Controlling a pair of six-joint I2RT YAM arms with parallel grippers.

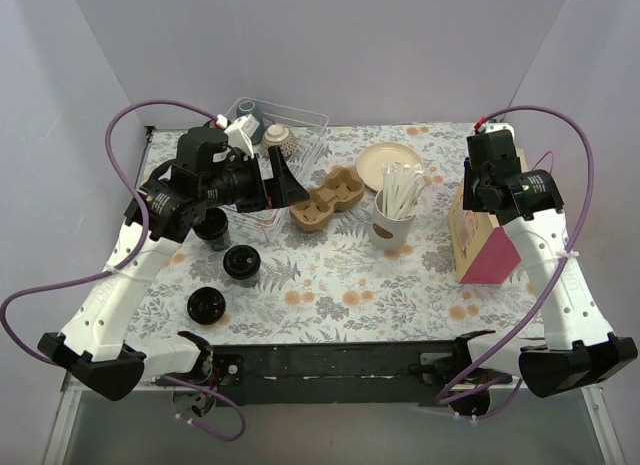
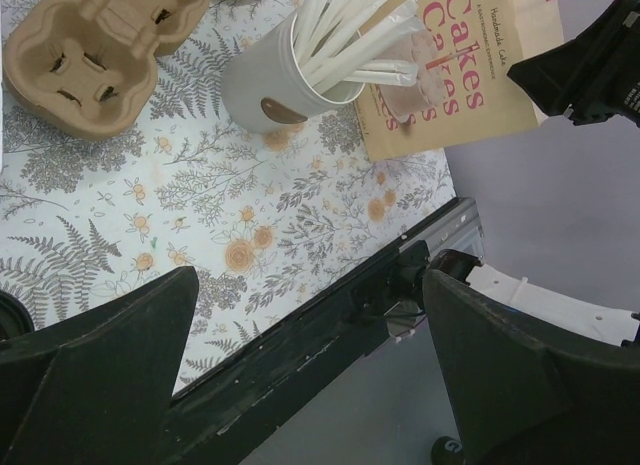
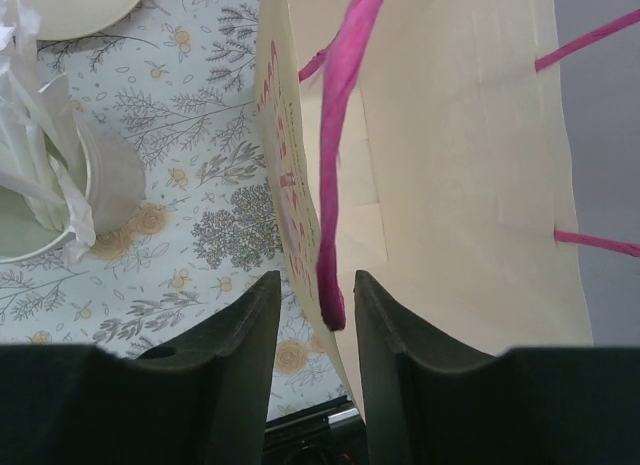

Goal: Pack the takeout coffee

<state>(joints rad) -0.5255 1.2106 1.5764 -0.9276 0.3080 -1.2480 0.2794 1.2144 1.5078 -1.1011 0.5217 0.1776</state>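
Note:
One takeout coffee (image 1: 241, 262), a black cup with a black lid, stands left of centre on the floral tablecloth. A second takeout coffee (image 1: 211, 228) is half hidden under my left arm. My left gripper (image 1: 288, 183) (image 2: 310, 285) hangs wide open above the table beside the brown cup carrier (image 1: 328, 197), with nothing between its fingers. My right gripper (image 3: 317, 285) (image 1: 476, 197) is over the cream paper bag (image 3: 460, 165) (image 1: 485, 243) at the right. Its narrowed jaws straddle the bag's near wall and pink handle (image 3: 340, 135), with a gap on both sides.
A round black lid (image 1: 205, 305) lies near the front left. A white cup (image 1: 392, 223) (image 2: 260, 85) holding white wrapped sticks stands mid-table, with a beige plate (image 1: 389, 163) behind it. A clear plastic bin (image 1: 290, 125) sits at the back. The table's black front rail (image 2: 330, 325) runs below my left gripper.

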